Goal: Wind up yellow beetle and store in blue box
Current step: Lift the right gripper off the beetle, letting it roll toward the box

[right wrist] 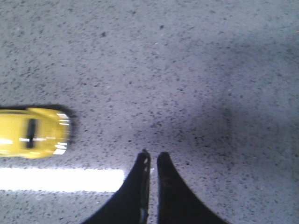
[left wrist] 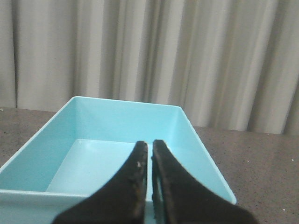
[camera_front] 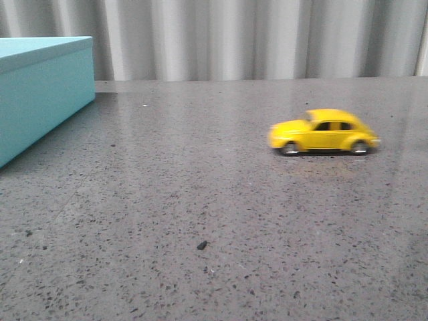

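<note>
The small glossy yellow toy beetle (camera_front: 324, 132), well apart from the turquoise box (camera_front: 41, 87), looks light and slippery (grip its flanks); both grippers (left wrist: 149, 154) (right wrist: 153, 161) are pressed together.

Yellow beetle (camera_front: 324, 132): no lettering, badge or number plate readable; body blurred in the front view.
Blue box (camera_front: 41, 90): plain turquoise sides and rim, no label, brand or print.
Worktop (camera_front: 200, 221): speckled grey stone, no markings or signs.
Curtain (camera_front: 254, 37): plain folds, no text.
</note>
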You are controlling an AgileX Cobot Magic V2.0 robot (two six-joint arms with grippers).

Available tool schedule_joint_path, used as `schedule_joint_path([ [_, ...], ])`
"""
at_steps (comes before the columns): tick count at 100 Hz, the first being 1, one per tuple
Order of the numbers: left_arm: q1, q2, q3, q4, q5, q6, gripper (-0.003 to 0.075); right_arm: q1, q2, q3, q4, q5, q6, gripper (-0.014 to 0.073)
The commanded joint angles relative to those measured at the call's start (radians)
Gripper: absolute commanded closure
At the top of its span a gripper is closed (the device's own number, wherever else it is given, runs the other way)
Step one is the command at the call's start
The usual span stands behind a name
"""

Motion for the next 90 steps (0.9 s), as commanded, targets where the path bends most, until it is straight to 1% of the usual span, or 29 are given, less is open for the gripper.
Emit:
schedule_joint_path([
  [1,0.001,0.019,-0.036,-0.005,-0.068,-0.007,0.0741,0.029,-0.036,-0.025,0.001,-0.038,-0.002,0.0635],
  [24,0.001,0.019,-0.036,-0.005,-0.068,-0.007,0.0741,0.082,-0.036,-0.025,0.001,-0.069,-0.002,0.0635],
  [54,0.001,0.019,-0.036,-0.005,-0.068,-0.007,0.0741,0.088,-0.049,-0.025,0.001,-0.102,-0.002,0.0635],
  [76,0.001,0.019,-0.038,-0.006,-0.063,-0.007,0.0741,0.088,-0.137,-0.025,0.001,-0.165,-0.002,0.0635],
  [90,0.001,0.038,-0.079,-0.006,0.015,-0.007,0.0741,0.088,-0.230,-0.025,0.001,-0.216,-0.013,0.0635],
])
